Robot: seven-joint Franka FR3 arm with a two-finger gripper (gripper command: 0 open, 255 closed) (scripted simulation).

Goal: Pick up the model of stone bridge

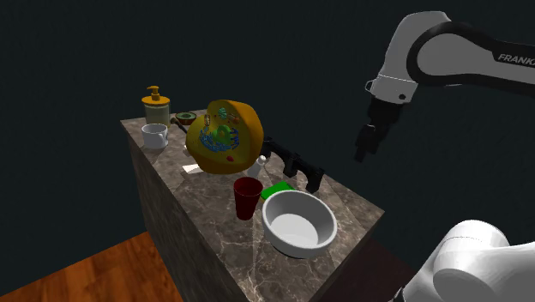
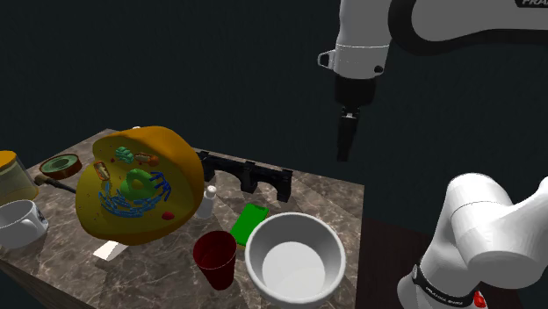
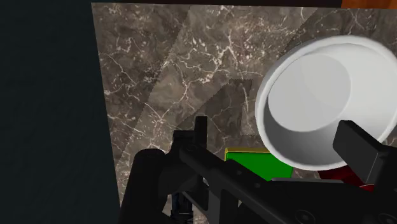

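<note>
A dark marble counter (image 1: 347,204) is standing over a wooden floor (image 1: 86,274), with a dim, featureless background behind it.

Nearest in the shoulder view, a white bowl (image 1: 296,250) is sitting at the counter's front end. A red cup (image 1: 247,199) is standing just beside it at ten o'clock, and a green block (image 1: 276,190) is lying at the bowl's twelve o'clock.

Just beyond the block, the model bridge (image 1: 296,163) is lying along the far edge of the counter. It is a long, narrow black piece with arches under its deck. It is looking rigid and probably light, as a model would be, with a hard surface that may be slick and small raised parts that may be fragile. The best hold is likely across the narrow deck near mid-span, with the jaws closing on its two long sides. That spot avoids both the arches and the green block close alongside.

At the bridge's ten o'clock a large yellow cutaway model (image 1: 225,137) is crowding its far end. Farther still, a white mug (image 1: 154,135) and a pump dispenser (image 1: 156,107) are occupying the back corner.

The gripper (image 2: 343,151) is hanging well above the counter, at about two o'clock from the bridge in both exterior views. It is pointing straight down from a bent white forearm, and it is well apart from everything. In the wrist view one finger (image 3: 361,147) is sitting far from the middle, so the jaws are reading as spread and holding nothing. The bridge is lying below them.
</note>
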